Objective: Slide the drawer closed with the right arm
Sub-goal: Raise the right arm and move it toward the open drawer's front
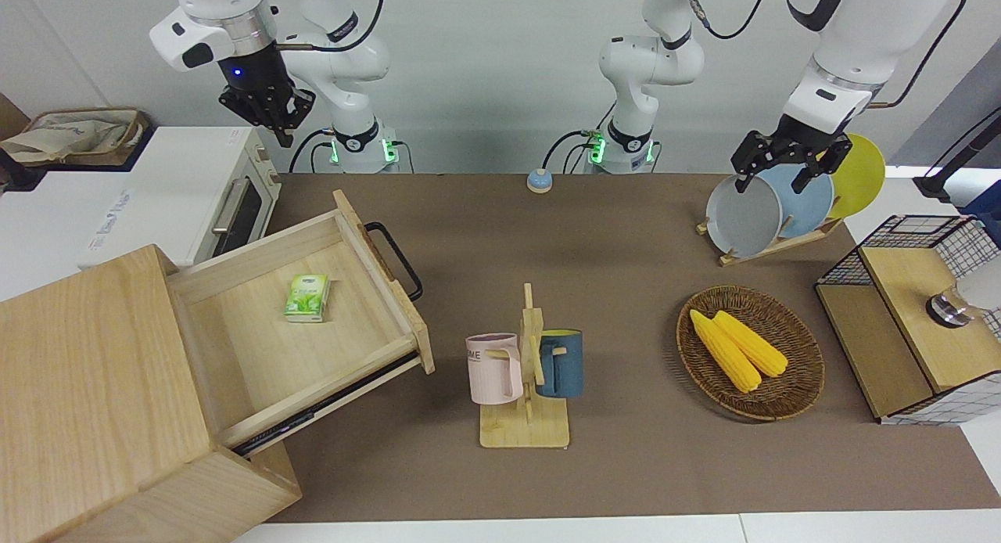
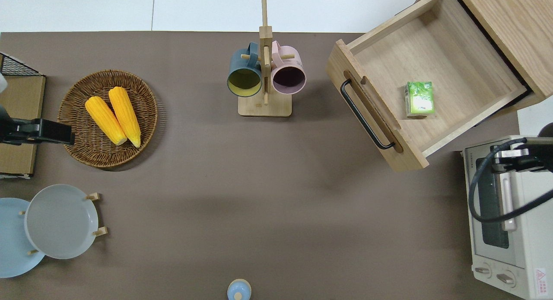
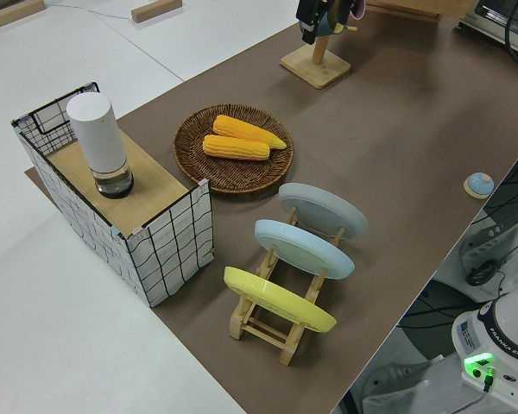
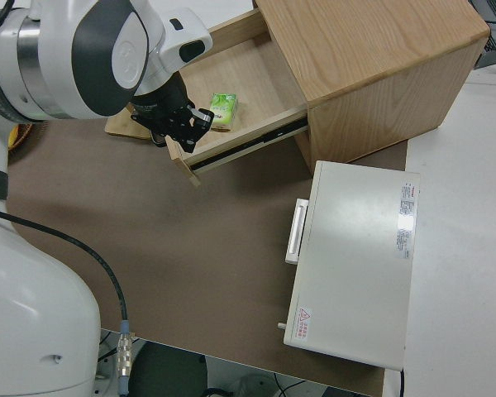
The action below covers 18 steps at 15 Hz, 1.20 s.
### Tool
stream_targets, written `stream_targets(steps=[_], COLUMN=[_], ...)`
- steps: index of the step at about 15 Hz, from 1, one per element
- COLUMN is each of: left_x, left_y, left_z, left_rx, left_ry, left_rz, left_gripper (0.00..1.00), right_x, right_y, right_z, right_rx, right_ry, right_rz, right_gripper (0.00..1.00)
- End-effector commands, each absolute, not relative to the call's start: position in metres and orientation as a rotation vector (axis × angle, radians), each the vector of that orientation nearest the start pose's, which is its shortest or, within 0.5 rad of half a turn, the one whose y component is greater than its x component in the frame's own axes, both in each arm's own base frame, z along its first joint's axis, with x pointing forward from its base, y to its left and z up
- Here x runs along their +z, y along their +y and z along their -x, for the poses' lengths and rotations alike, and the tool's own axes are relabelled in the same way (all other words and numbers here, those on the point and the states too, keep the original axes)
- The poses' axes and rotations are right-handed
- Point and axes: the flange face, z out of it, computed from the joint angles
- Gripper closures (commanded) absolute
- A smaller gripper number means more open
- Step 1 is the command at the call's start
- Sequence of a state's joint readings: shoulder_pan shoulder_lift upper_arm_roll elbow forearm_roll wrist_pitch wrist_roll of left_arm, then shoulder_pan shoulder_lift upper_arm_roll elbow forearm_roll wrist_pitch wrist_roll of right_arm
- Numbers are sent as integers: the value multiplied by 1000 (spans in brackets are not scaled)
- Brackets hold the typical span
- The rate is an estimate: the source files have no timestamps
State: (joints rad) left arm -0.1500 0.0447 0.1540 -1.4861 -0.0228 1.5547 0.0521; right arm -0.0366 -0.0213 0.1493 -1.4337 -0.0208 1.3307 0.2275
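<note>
1. The drawer (image 1: 313,324) stood pulled far out of the pale-wood cabinet (image 1: 86,371), a green packet (image 1: 307,297) lying inside, its black loop handle (image 1: 395,259) facing the open tabletop (image 1: 586,238).
2. My right pincer (image 1: 266,109) hung up in the air over the white oven (image 2: 505,213); I could not tell whether it was released or clenched. The left arm was parked.
3. I judged that it was best to bring the pincer low to the drawer front beside the handle, then push straight along the rails, slowly, because a slanted push could jam the drawer.

Brown-topped table (image 2: 207,196) carries cabinet (image 1: 94,386), white oven (image 2: 505,222), mug stand (image 2: 264,105), corn basket (image 2: 82,135), plate rack (image 1: 770,246), mesh-sided box (image 1: 907,332), small blue bell (image 1: 539,181).
</note>
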Motion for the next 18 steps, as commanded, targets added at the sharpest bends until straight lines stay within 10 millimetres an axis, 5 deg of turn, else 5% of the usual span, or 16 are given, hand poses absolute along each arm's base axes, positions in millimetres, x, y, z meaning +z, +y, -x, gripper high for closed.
stream_targets(steps=[1, 8, 12, 18], left_x=[641, 641, 641, 641], left_y=[-2, -2, -2, -2], left_z=[-571, -571, -571, -571], left_rx=[-52, -52, -52, -52], left_ry=[88, 88, 88, 88], left_rz=[3139, 3139, 3139, 3139], left_gripper=[2, 5, 5, 5], right_x=[680, 683, 653, 597], right_y=[99, 186, 233, 268], right_z=[-512, -510, -527, -558], right_rx=[111, -18, -28, 3], right_ry=[300, 565, 725, 952], right_rz=[3172, 3052, 2989, 2920], right_gripper=[1000, 1000, 1000, 1000])
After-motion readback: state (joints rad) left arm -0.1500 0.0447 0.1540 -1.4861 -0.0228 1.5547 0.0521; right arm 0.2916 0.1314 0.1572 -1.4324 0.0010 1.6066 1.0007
